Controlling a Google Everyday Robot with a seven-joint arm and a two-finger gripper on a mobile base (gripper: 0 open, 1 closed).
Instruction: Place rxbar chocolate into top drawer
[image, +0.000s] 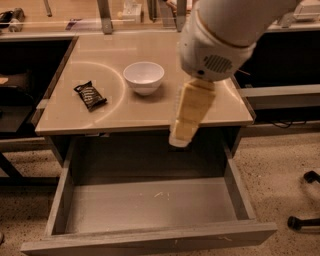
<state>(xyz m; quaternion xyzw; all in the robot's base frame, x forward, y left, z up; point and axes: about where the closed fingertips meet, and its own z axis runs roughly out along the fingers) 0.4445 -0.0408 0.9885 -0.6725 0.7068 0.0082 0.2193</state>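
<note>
While the rxbar chocolate (90, 95) is lying flat on the tabletop (100, 55), just left of the white bowl (144, 77) and apart from it, I am hanging my gripper (181, 139) to the right of that bowl, nearer the camera, over the table's front edge. Whether my grip is released or clenched, I cannot tell. The top drawer (150, 240) is standing pulled open below and in front of the bowl.

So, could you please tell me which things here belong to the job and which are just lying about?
Part of the job:
rxbar chocolate, lying on the table's left side
top drawer, pulled open below the table
gripper, hanging over the table's front edge, right of the bowl

Just lying about:
white bowl, mid-table
table, only the surface the bar rests on
</note>
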